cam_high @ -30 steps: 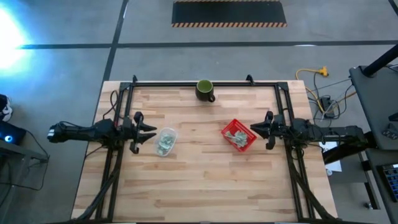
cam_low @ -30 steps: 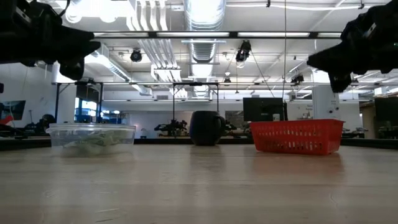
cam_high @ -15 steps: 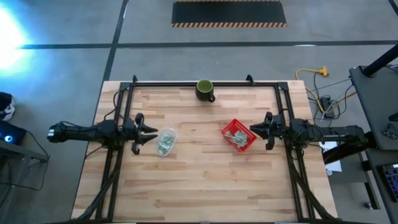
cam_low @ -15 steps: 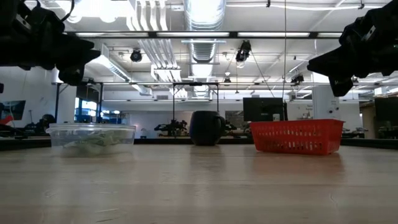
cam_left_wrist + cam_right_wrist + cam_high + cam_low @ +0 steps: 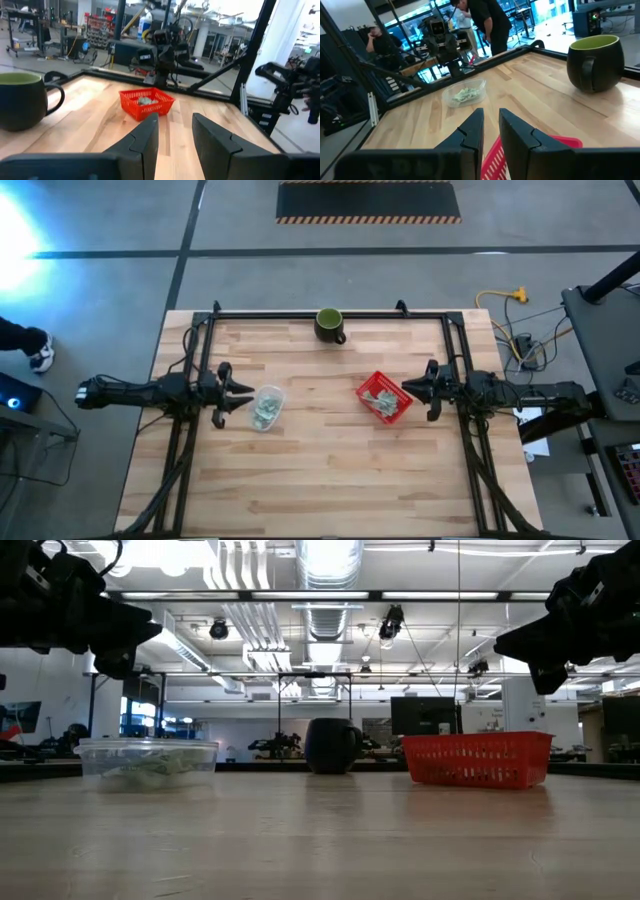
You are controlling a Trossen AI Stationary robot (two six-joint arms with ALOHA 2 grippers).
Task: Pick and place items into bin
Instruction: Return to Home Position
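Note:
Pale green-and-white packets lie in a clear plastic tub (image 5: 266, 407) on the table's left half; they also show through the tub's wall (image 5: 147, 766) and in the tub (image 5: 464, 94). More packets lie in the red mesh bin (image 5: 384, 397) on the right half (image 5: 146, 102). My left gripper (image 5: 243, 393) hangs level just left of the tub, above the table, its fingers (image 5: 174, 122) apart with nothing between them. My right gripper (image 5: 405, 387) hangs level just right of the bin, its fingers (image 5: 490, 117) a narrow gap apart and empty.
A dark green mug (image 5: 330, 325) stands at the middle of the far edge. A black frame (image 5: 320, 313) runs along the far edge and both sides. Bare wood fills the table's near half. People stand in the room beyond (image 5: 485, 20).

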